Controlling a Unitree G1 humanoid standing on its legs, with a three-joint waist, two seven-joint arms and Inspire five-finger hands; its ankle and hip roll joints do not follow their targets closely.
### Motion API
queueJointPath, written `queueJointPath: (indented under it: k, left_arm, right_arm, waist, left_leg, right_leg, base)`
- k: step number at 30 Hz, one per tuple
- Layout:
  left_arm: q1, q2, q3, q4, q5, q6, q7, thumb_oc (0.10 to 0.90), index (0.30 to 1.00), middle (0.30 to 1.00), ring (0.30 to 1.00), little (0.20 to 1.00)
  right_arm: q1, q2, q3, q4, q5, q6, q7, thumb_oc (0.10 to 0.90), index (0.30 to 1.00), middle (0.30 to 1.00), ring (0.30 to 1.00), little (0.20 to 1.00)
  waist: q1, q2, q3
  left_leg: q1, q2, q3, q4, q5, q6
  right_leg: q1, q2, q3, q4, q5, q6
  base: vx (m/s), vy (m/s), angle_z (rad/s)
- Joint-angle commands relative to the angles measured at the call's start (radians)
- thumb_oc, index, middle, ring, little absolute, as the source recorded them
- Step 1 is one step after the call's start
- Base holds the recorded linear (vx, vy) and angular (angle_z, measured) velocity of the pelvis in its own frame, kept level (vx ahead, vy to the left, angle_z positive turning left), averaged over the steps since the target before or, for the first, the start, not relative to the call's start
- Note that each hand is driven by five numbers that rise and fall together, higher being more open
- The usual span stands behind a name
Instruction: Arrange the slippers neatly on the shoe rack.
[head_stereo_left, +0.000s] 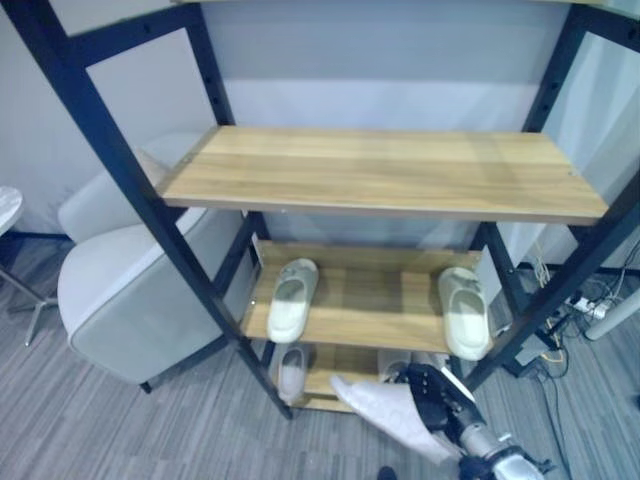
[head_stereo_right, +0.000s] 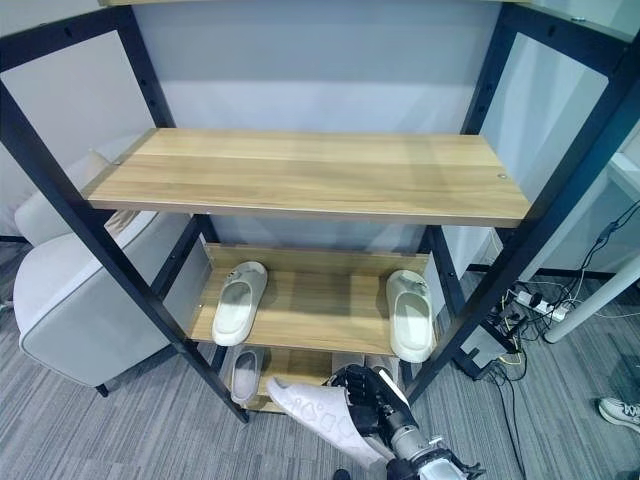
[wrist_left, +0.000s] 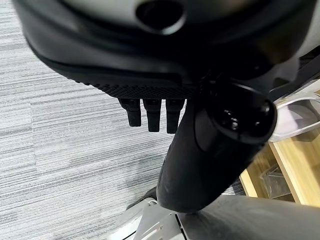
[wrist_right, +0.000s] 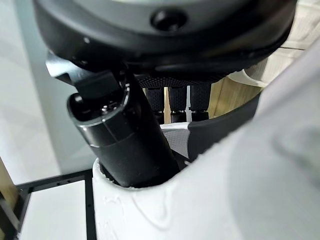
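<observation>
A black-framed shoe rack (head_stereo_left: 380, 170) has wooden shelves. On its middle shelf (head_stereo_left: 370, 310) lie two white slippers, one at the left (head_stereo_left: 290, 298) and one at the right (head_stereo_left: 465, 312), toes toward the back. A third white slipper (head_stereo_left: 291, 372) lies on the bottom shelf at the left. My right hand (head_stereo_left: 435, 395) is low in front of the bottom shelf, shut on another white slipper (head_stereo_left: 385, 410) whose toe points left. The right wrist view shows the thumb (wrist_right: 125, 145) pressed on that slipper (wrist_right: 210, 200). My left hand (wrist_left: 200, 150) hangs over the carpet, fingers (wrist_left: 152, 112) relaxed, holding nothing.
A grey armchair (head_stereo_left: 130, 290) stands close to the rack's left side, with a small round table (head_stereo_left: 8, 210) beyond it. Cables and a power strip (head_stereo_left: 590, 305) lie on the floor at the right. A person's shoe (head_stereo_right: 620, 412) is at the far right.
</observation>
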Motion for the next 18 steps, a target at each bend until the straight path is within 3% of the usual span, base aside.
queueJointPath:
  k: [1, 12, 16, 18]
  left_arm:
    - [-0.067, -0.033, -0.008, 0.052, 0.022, -0.05, -0.024, 0.8, 0.9, 0.9, 0.9, 0.9]
    - [-0.066, -0.035, -0.009, 0.061, 0.031, -0.047, -0.03, 0.8, 0.9, 0.9, 0.9, 0.9]
    - [-0.072, -0.022, 0.003, 0.045, -0.011, -0.048, -0.021, 0.8, 0.9, 0.9, 0.9, 0.9]
    - [-0.098, 0.005, 0.015, 0.009, -0.079, -0.052, -0.012, 0.8, 0.9, 0.9, 0.9, 0.9]
  right_arm:
    - [-0.112, 0.005, -0.032, -0.131, 0.089, -0.094, 0.036, 0.4, 0.3, 0.3, 0.3, 0.3]
    - [-0.12, 0.018, -0.028, -0.113, 0.084, -0.089, 0.032, 0.4, 0.3, 0.3, 0.3, 0.3]
    - [-0.122, 0.076, -0.03, -0.046, 0.252, -0.082, 0.055, 0.4, 0.3, 0.3, 0.3, 0.3]
    - [-0.172, 0.07, -0.025, -0.014, 0.302, -0.086, 0.039, 0.4, 0.3, 0.3, 0.3, 0.3]
  waist:
    - [0.006, 0.004, 0.012]
    - [0.007, -0.006, 0.005]
    - [0.007, -0.007, 0.019]
    - [0.011, -0.025, 0.104]
  left_leg:
    - [0.002, 0.007, -0.023, -0.001, -0.077, -0.023]
    - [0.004, 0.007, -0.017, -0.001, -0.079, -0.021]
    - [0.016, 0.011, -0.023, 0.0, -0.082, -0.018]
    - [-0.096, 0.013, -0.024, 0.195, -0.129, -0.019]
  right_leg:
    - [0.076, -0.015, -0.002, 0.025, -0.175, 0.067]
    - [0.07, -0.02, -0.017, 0.041, -0.177, 0.071]
    - [0.054, -0.024, -0.015, 0.104, -0.199, 0.071]
    - [-0.016, -0.035, -0.014, 0.224, -0.234, 0.062]
  base:
    - [-0.04, 0.011, -0.04]
    - [-0.01, 0.002, -0.01]
    - [-0.01, 0.011, 0.01]
    - [-0.29, -0.001, 0.0]
